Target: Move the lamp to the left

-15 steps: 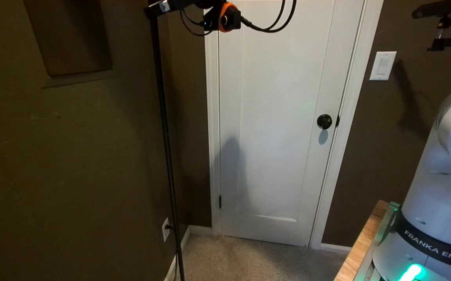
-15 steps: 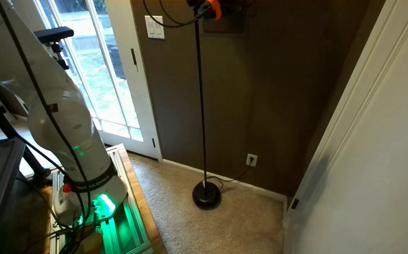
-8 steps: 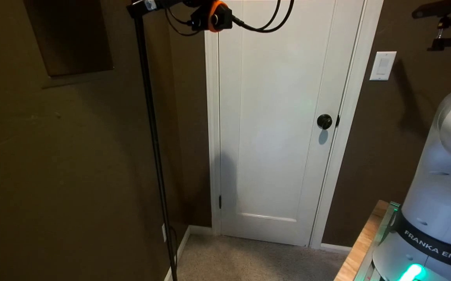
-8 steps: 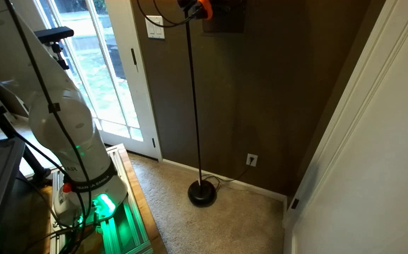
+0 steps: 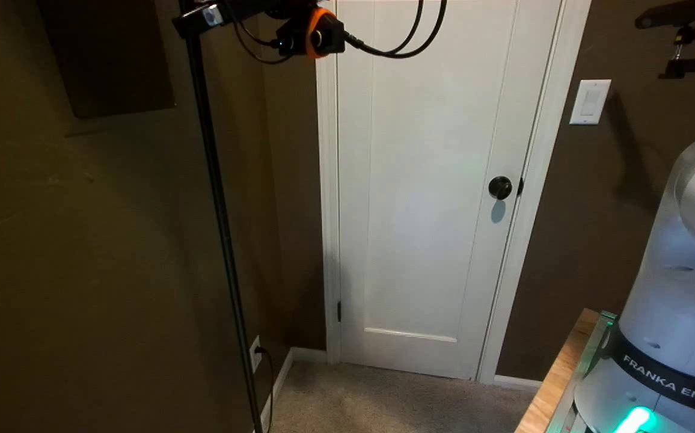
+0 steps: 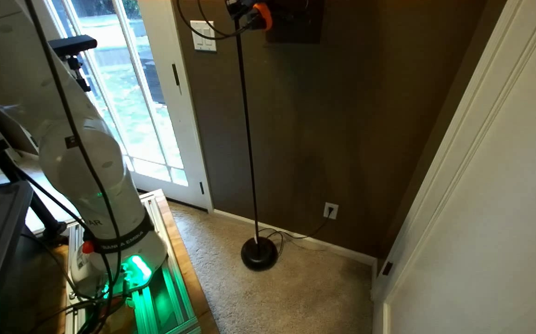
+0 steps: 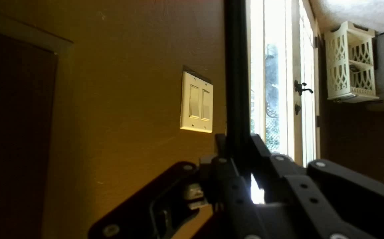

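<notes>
The lamp is a thin dark floor lamp. Its pole (image 5: 221, 222) also shows in an exterior view (image 6: 248, 134), where its round black base (image 6: 259, 253) stands on the carpet. The pole leans slightly left toward the top in both exterior views. The lamp's top is out of view. My gripper (image 5: 190, 25) is at the pole's upper part, at the top edge of both exterior views. In the wrist view the gripper's fingers (image 7: 238, 146) close on both sides of the dark pole (image 7: 237, 73). The fingertip contact is dark and partly hidden by the pole.
The lamp's cord runs from its base to a wall outlet (image 6: 331, 210). A brown wall (image 6: 333, 130) stands close behind the lamp. A white door (image 5: 419, 198) and a glass door (image 6: 156, 116) flank it. The robot's wooden table (image 6: 189, 278) stands near. Black cables (image 5: 401, 51) loop from the wrist.
The gripper and the lamp pole have moved left in both exterior views. The lamp's base has slid left over the carpet, and the pole leans a little more.
</notes>
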Controlling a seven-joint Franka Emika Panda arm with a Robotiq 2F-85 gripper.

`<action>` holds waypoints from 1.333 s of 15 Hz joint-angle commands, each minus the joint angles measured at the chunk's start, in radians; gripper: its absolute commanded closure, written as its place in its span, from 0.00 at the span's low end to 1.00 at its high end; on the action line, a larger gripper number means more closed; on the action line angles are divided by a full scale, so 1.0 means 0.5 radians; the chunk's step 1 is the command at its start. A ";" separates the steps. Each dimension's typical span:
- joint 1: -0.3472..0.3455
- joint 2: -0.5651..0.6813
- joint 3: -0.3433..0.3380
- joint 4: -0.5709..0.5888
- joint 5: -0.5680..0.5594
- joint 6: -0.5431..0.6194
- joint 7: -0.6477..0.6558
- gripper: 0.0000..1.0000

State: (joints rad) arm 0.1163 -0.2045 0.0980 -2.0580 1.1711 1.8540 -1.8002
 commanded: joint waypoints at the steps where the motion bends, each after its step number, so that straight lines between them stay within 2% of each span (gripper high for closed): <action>1: 0.039 -0.022 0.023 0.169 0.060 -0.090 0.068 0.95; 20: 0.160 0.107 0.151 0.284 0.047 -0.126 -0.008 0.95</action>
State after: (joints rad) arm 0.1901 -0.1627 0.1766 -2.0258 1.1589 1.8426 -1.8201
